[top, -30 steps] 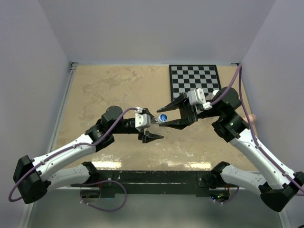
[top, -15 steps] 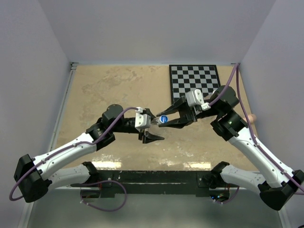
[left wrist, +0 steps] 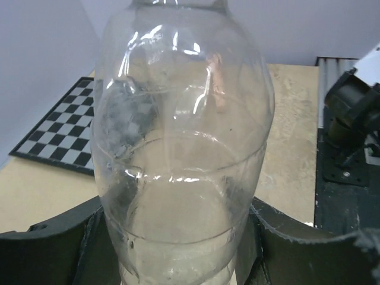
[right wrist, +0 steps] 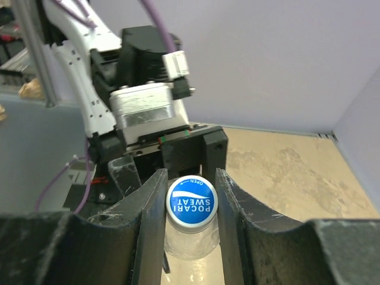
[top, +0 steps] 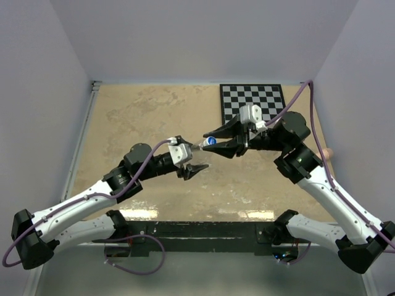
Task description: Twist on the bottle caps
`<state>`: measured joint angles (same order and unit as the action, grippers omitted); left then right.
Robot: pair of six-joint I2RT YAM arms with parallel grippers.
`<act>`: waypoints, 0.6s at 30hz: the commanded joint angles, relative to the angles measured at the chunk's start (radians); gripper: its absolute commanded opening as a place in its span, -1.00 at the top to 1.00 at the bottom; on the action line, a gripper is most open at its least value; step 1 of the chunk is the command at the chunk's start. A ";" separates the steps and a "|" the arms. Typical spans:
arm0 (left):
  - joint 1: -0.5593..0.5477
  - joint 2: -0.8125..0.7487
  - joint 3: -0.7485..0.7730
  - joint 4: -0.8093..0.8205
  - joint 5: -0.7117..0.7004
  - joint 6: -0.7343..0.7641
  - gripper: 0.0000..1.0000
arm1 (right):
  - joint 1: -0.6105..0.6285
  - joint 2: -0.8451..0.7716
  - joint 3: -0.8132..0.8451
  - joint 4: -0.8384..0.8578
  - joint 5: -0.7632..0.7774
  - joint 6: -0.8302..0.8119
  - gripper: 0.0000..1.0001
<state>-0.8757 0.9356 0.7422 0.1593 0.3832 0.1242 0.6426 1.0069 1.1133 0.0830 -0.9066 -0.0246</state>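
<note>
The left pincer clenched the short clear bottle above the desk; the right pincer grasped the blue cap seated on its mouth; tightening seemed underway, not finished; no second bottle or cap showed.

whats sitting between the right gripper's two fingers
The blue cap, clamped between both fingers atop the clear bottle; the right wrist view shows it.

Checkerboard: black-and-white, lying flat on the surface. Surface: beige, mottled, spreading left of the checkerboard. Walls: plain pale lilac, behind and flanking the checkerboard.
</note>
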 commanded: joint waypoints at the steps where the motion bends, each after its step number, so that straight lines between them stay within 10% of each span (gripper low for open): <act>1: -0.103 -0.049 -0.006 0.129 -0.347 0.035 1.00 | -0.006 -0.011 -0.023 0.027 0.219 0.092 1.00; 18: -0.380 0.173 -0.012 0.535 -1.099 0.194 1.00 | 0.012 -0.021 -0.127 0.092 0.552 0.324 1.00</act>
<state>-1.1919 1.0508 0.6746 0.4469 -0.4793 0.1848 0.6506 0.9802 1.0073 0.2062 -0.5598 0.2504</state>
